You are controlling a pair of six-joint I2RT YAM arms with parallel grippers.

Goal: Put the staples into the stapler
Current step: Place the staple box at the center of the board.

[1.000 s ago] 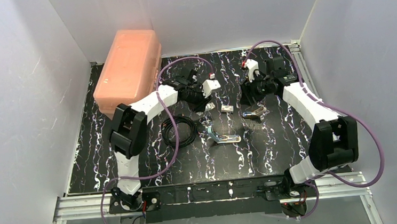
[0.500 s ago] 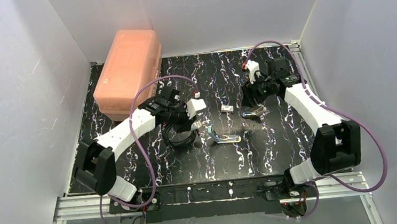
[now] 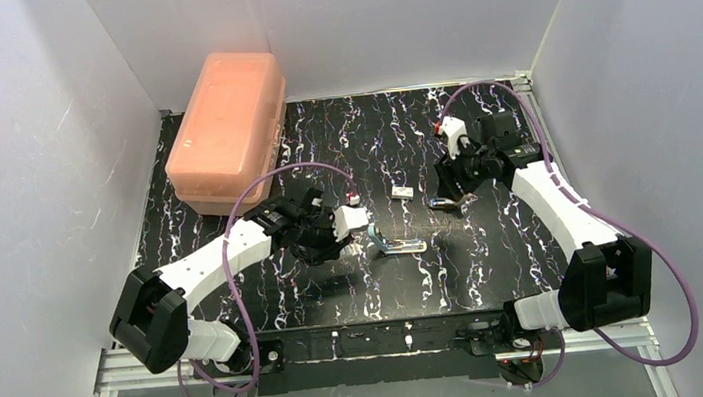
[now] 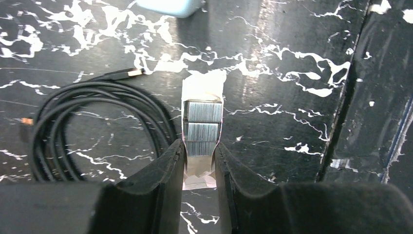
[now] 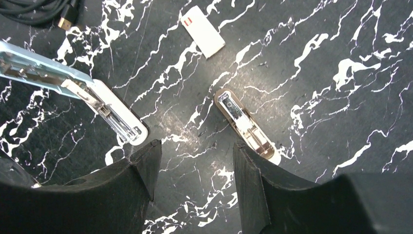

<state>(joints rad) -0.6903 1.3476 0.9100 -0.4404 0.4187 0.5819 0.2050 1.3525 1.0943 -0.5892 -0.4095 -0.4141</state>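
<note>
My left gripper (image 4: 199, 146) is shut on the staples (image 4: 203, 122), silvery strips lying in a tan cardboard sleeve that sticks out ahead of the fingers just above the table. In the top view that gripper (image 3: 354, 229) hangs beside the left end of the stapler (image 3: 395, 243), which lies hinged open. The stapler's light-blue end (image 4: 170, 6) shows at the top of the left wrist view. In the right wrist view the stapler (image 5: 34, 68) lies at the left, its metal channel bared. My right gripper (image 5: 195, 156) is open and holds nothing, over bare table.
A beige oblong piece with a metal channel (image 5: 246, 126) lies by my right finger. A small white block (image 5: 203, 31) sits farther out. A coiled black cable (image 4: 92, 126) lies left of the staples. An orange plastic box (image 3: 229, 132) stands at the back left.
The left arm has swung from the back, near the orange box, forward over the cable to the stapler's left end, carrying the staples. The right arm has shifted slightly right.
</note>
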